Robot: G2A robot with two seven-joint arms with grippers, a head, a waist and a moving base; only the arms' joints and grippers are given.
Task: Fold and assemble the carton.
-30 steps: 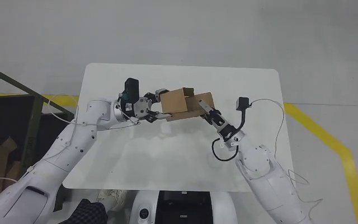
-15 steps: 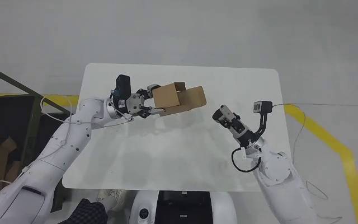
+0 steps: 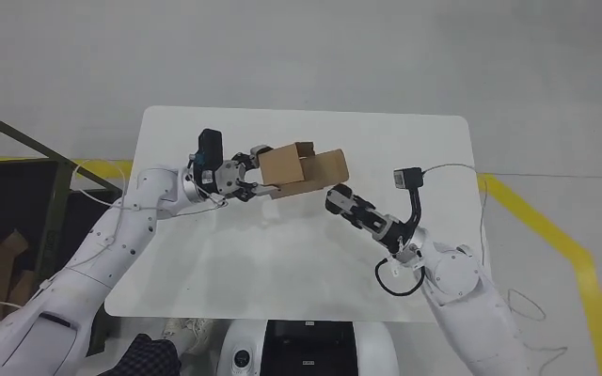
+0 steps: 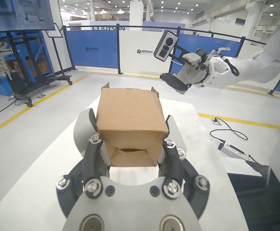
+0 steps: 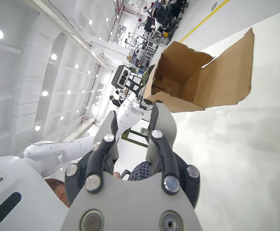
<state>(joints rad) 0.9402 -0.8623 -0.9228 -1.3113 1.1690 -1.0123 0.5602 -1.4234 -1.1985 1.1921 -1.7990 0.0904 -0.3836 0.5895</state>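
Over the white surface (image 3: 282, 273), the brown carton (image 3: 299, 167) is squeezed at its shut end by the left gripper (image 3: 246, 177). The right gripper (image 3: 337, 199) is spread apart, holding nothing, near the loose flap (image 5: 229, 76). I think it should push that flap in slowly while the left gripper holds tight.

**Lettering in the room beyond the carton (image 4: 131, 113).** A white fence panel (image 4: 142, 63) behind the carton carries a dark logo mark with a one-word name. A finer line beneath it is too small to make out. The blue panel (image 4: 91, 56) adjoining it carries the same mark and word in dark lettering. A partition (image 4: 108, 28) farther behind the carton bears the word larger. What the screen (image 4: 26, 14) shows is too small to read.
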